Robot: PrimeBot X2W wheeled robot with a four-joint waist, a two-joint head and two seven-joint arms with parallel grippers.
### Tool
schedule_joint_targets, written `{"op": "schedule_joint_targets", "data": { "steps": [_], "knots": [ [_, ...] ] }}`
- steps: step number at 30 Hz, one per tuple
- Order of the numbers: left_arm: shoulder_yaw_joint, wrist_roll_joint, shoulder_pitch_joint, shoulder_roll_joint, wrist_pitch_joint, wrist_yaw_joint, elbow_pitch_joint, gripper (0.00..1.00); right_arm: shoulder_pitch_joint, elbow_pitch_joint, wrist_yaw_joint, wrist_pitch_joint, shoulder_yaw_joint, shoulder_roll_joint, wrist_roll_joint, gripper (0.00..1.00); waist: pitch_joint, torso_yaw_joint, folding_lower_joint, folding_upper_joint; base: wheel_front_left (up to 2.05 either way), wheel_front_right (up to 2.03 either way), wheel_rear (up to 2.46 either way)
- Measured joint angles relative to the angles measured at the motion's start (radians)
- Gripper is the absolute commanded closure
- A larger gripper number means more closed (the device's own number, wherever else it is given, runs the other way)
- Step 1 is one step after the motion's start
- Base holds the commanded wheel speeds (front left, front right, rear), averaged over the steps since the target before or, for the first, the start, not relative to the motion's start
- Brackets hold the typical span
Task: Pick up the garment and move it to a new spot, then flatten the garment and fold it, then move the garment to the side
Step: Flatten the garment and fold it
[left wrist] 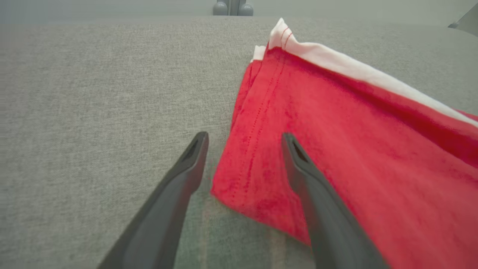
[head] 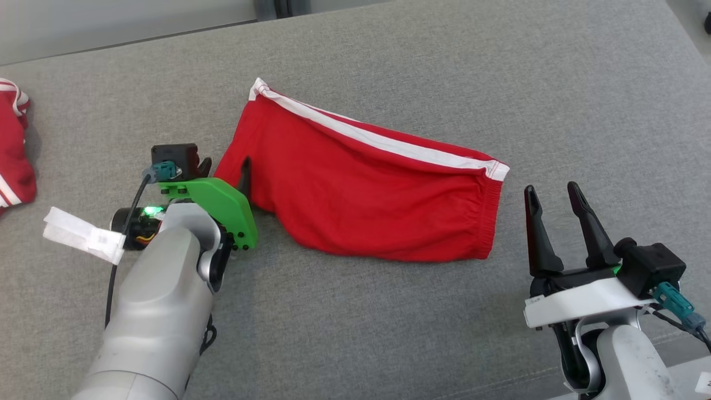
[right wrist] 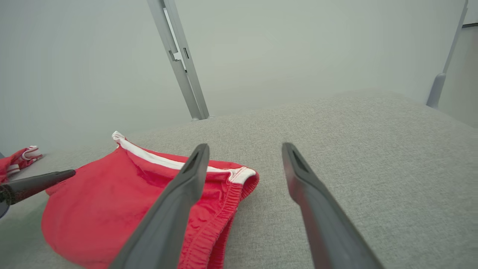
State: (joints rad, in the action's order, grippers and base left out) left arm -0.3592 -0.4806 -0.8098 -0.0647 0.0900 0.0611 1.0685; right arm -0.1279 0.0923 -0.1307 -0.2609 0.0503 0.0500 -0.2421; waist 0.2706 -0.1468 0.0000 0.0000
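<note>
A red fabric garment with a white stripe along one edge [head: 355,189] lies in the middle of the head view on a grey woven cloth surface [head: 500,83]. It looks like a pair of shorts doubled over on itself. Its white stripe runs along the upper edge from upper left down to the right, and its gathered elastic waistband forms the right end.

The left gripper [head: 225,168] sits at the garment's left end, just left of centre, behind a bright green plastic wrist bracket [head: 222,205]. Its jaws stand wide apart and grip nothing. In the left wrist view the left gripper [left wrist: 244,136] straddles the stitched hem corner: one finger lies over red cloth, the other over bare grey surface. Whether either finger touches the cloth cannot be told.

The right gripper [head: 551,190] is at the lower right of the head view, just beside the waistband end but apart from it. Its jaws are spread wide and empty. In the right wrist view the right gripper [right wrist: 245,146] points past the waistband, which lies at lower left of the frame.

A second crumpled red and white garment [head: 14,150] lies at the left edge of the head view, well apart from the first
</note>
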Motion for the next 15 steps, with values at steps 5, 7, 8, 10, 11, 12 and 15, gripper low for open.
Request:
{"op": "schedule_joint_targets", "data": {
  "steps": [5,7,8,10,11,12,15],
  "knots": [
    [-0.002,-0.010,-0.004,-0.018,-0.091,-0.010,0.042,0.00,0.014,-0.027,0.000,0.006,0.003,0.000,-0.001,0.00,0.001,-0.026,0.0000,0.0000,0.00,0.00,0.00],
    [-0.001,-0.015,-0.011,-0.023,-0.107,-0.008,0.047,0.00,0.021,-0.030,0.000,0.008,0.004,0.000,-0.002,0.00,0.002,-0.035,0.0000,0.0000,0.00,0.00,0.00],
    [-0.002,-0.018,-0.013,-0.026,-0.114,-0.006,0.051,0.00,0.022,-0.033,0.000,0.009,0.004,0.000,-0.002,0.00,0.002,-0.039,0.0000,0.0000,0.00,0.00,0.00],
    [-0.002,-0.021,-0.015,-0.028,-0.126,0.004,0.056,0.00,0.022,-0.035,0.000,0.009,0.005,0.000,-0.002,0.00,0.002,-0.046,0.0000,0.0000,0.00,0.00,0.00],
    [-0.002,-0.029,-0.015,-0.029,-0.134,0.010,0.058,0.11,0.023,-0.036,0.000,0.009,0.005,0.000,-0.002,0.00,0.001,-0.049,0.0000,0.0000,0.00,0.00,0.00],
    [-0.005,-0.029,-0.015,-0.030,-0.138,0.017,0.059,0.79,0.024,-0.036,0.000,0.009,0.005,0.000,-0.003,0.00,0.000,-0.051,0.0000,0.0000,0.00,0.00,0.00],
    [-0.014,-0.038,-0.013,-0.028,-0.145,0.030,0.059,1.00,0.026,-0.036,0.000,0.009,0.005,0.000,-0.004,0.00,-0.008,-0.053,0.0000,0.0000,0.00,0.00,0.00]
  ]
}}
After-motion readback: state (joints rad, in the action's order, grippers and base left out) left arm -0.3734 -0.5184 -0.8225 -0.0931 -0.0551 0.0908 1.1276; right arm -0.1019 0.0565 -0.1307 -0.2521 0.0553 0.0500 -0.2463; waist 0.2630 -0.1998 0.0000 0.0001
